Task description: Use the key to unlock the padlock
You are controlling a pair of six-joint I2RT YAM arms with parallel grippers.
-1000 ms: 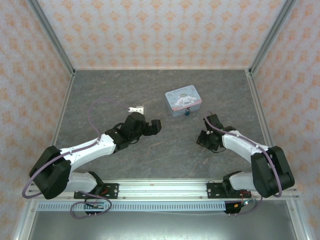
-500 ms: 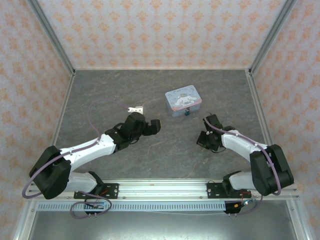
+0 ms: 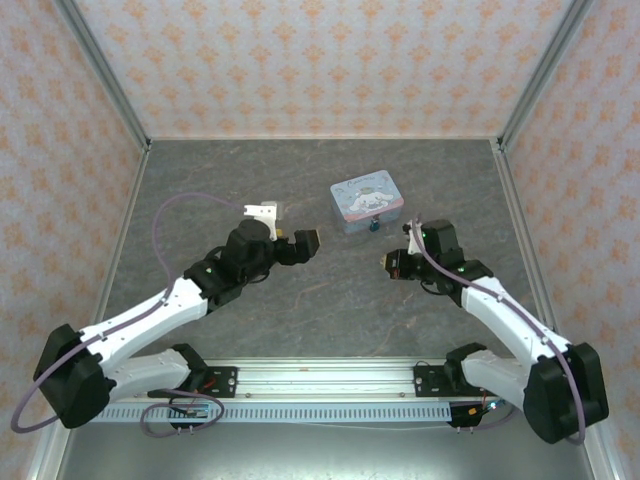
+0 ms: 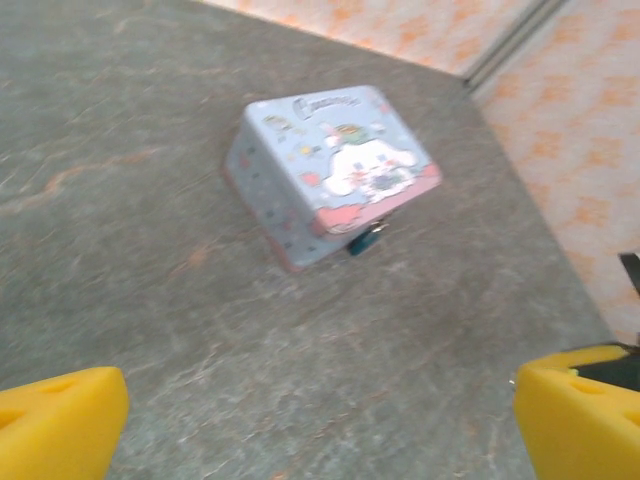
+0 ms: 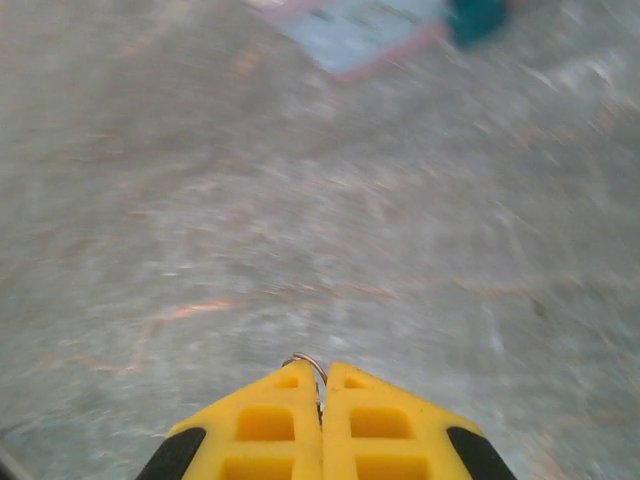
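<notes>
From above, the left gripper (image 3: 300, 243) hangs released over the table (image 3: 200, 180), left of the tin (image 3: 367, 200). The padlock (image 3: 374, 226) sits against the tin's near side, with the right gripper (image 3: 388, 264) nearby. At the left wrist, the yellow fingers (image 4: 60, 420) are spread wide and the padlock touches the tin. At the right wrist, the pads (image 5: 265, 420) are clenched on a thin metal ring (image 5: 310, 362), with the padlock blurred near the top edge

A short line of curly lettering (image 4: 325, 103) runs along the far edge of the lid on the light-blue cartoon tin (image 4: 265, 190). It is too blurred to read. No other word, number or brand is legible.
</notes>
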